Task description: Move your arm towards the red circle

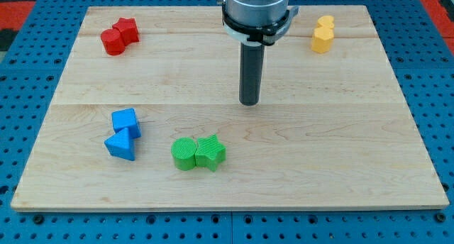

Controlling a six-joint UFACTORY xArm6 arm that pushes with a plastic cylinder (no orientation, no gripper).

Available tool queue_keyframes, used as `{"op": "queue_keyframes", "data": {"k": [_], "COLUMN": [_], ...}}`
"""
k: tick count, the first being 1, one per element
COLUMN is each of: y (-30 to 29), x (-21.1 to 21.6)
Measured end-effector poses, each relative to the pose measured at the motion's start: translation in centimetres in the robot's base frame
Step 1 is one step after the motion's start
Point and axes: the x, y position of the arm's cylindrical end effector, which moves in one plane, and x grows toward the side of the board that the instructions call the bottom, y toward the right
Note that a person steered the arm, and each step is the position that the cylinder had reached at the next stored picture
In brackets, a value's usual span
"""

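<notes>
The red circle (111, 42) sits near the view's top left, touching a red star (128, 30) on its upper right. My tip (249, 102) stands near the board's middle, far to the right of and below the red circle. It touches no block.
A blue cube (125, 122) and a blue triangle (120, 145) lie at the lower left. A green circle (184, 154) and a green star (211, 152) lie below the tip, to its left. Two yellow blocks (323, 35) sit at the top right. The wooden board (340, 130) rests on a blue pegboard.
</notes>
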Motion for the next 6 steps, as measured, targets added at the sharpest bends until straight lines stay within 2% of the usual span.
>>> {"op": "queue_keyframes", "data": {"k": [1,3,5,6], "y": [-0.2,-0.2,-0.2,-0.2], "x": [-2.5,-2.8,-7.0,-7.1]}}
